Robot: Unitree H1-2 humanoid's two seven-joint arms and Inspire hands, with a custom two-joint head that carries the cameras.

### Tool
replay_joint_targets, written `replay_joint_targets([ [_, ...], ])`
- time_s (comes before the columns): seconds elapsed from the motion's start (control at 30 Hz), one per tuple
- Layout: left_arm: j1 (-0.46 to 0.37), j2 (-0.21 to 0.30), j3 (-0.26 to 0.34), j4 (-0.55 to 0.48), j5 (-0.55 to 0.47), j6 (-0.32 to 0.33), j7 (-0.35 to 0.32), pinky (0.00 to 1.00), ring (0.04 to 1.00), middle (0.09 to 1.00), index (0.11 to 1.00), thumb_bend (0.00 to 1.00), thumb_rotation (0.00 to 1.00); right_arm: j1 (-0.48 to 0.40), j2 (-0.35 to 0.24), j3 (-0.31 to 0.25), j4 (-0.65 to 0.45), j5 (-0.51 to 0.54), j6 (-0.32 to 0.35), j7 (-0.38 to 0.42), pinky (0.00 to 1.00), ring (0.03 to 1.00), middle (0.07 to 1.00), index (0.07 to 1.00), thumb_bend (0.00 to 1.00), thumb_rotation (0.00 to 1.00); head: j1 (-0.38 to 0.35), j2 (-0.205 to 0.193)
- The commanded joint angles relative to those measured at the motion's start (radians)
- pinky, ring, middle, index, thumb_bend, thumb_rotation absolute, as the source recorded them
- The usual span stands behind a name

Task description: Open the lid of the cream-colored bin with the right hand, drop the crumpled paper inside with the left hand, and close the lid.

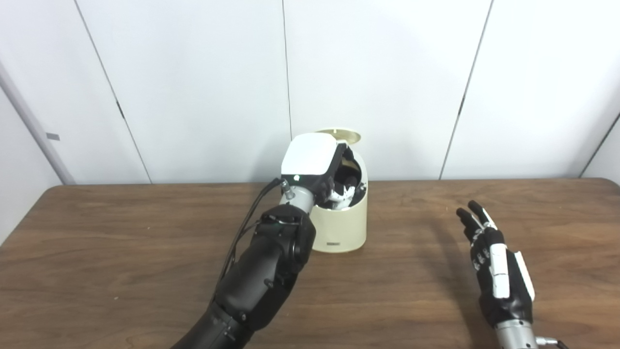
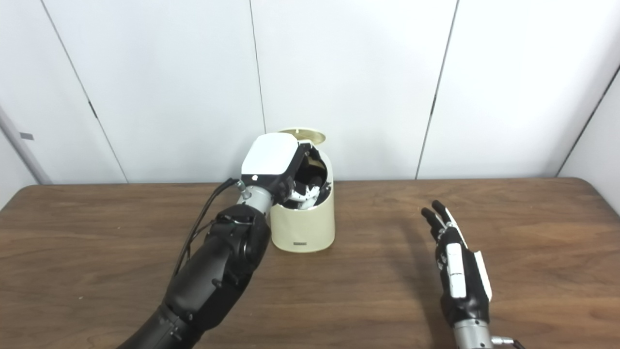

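A small cream-coloured plastic bin with a rounded top stands upright toward the back of the dark brown wood-grain counter, close to the white panelled wall. Its round cream lid is flipped up and stands open at the rear of the bin's mouth. The left robot hand, black with a glossy white back plate, reaches over the bin's near-left rim, and its fingers dip down into the dark opening. The hand's own white thumb panels show inside the mouth, right among those fingers; whether the left robot hand is clamped on crumpled paper or merely touching it cannot be told, since the back plate and the bin wall hide the grip. The black forearm of the left arm rises from the bottom edge and passes just in front of the bin's left side, with thin black cables running along it. The right robot hand, black with white panels, is well apart from the bin on the right of the counter, with its fingers stretched out straight and slightly spread, pointing away toward the wall, holding nothing. A small dark label sits low on the bin's front wall
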Motion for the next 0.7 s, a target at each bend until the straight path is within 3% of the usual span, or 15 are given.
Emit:
replay_joint_targets([
  [0.0, -0.009, 0.025, 0.023, -0.018, 0.019, 0.035, 0.004, 0.62, 0.732, 0.776, 0.737, 0.93, 0.16, 0.1, 0.021, 0.005, 0.082, 0.019, -0.001, 0.011, 0.99, 0.944, 0.877, 0.903, 0.49, 0.94, 0.0, 0.003],
  [0.1, -0.003, 0.02, 0.032, -0.019, 0.006, 0.027, 0.021, 0.6, 0.718, 0.754, 0.714, 0.92, 0.13, 0.101, 0.02, 0.004, 0.081, 0.014, 0.006, 0.007, 0.99, 0.94, 0.875, 0.903, 0.5, 0.94, 0.004, 0.004],
  [0.2, 0.008, 0.007, 0.057, -0.02, -0.039, 0.005, 0.049, 0.57, 0.674, 0.702, 0.668, 0.89, 0.04, 0.101, 0.018, 0.005, 0.082, 0.015, 0.004, 0.01, 1.0, 0.945, 0.88, 0.91, 0.5, 0.95, 0.003, 0.005],
  [0.27, 0.015, -0.001, 0.073, -0.024, -0.07, -0.011, 0.063, 0.54, 0.63, 0.666, 0.575, 0.69, 0.02, 0.101, 0.017, 0.005, 0.082, 0.015, 0.005, 0.01, 1.0, 0.949, 0.882, 0.911, 0.51, 0.95, 0.003, 0.005],
  [0.3, 0.019, -0.005, 0.084, -0.023, -0.092, -0.033, 0.087, 0.53, 0.619, 0.66, 0.558, 0.66, 0.02, 0.102, 0.016, 0.006, 0.084, 0.007, 0.001, 0.007, 1.0, 0.949, 0.882, 0.911, 0.51, 0.95, 0.004, 0.005],
  [0.37, 0.024, -0.012, 0.1, -0.014, -0.12, -0.067, 0.132, 0.37, 0.47, 0.559, 0.513, 0.51, 0.0, 0.102, 0.016, 0.006, 0.085, 0.003, 0.003, 0.005, 0.99, 0.944, 0.88, 0.908, 0.5, 0.97, 0.006, 0.004],
  [0.47, 0.03, -0.02, 0.119, 0.004, -0.15, -0.114, 0.205, 0.3, 0.402, 0.52, 0.53, 0.47, 0.0, 0.1, 0.015, 0.005, 0.09, 0.005, 0.006, 0.007, 0.99, 0.947, 0.882, 0.906, 0.51, 0.95, 0.007, 0.003],
  [0.67, 0.037, -0.031, 0.142, 0.016, -0.178, -0.155, 0.281, 0.3, 0.412, 0.542, 0.503, 0.47, 0.0, 0.099, 0.012, 0.006, 0.094, 0.006, 0.001, 0.011, 1.0, 0.951, 0.886, 0.911, 0.49, 0.97, 0.011, 0.001],
])
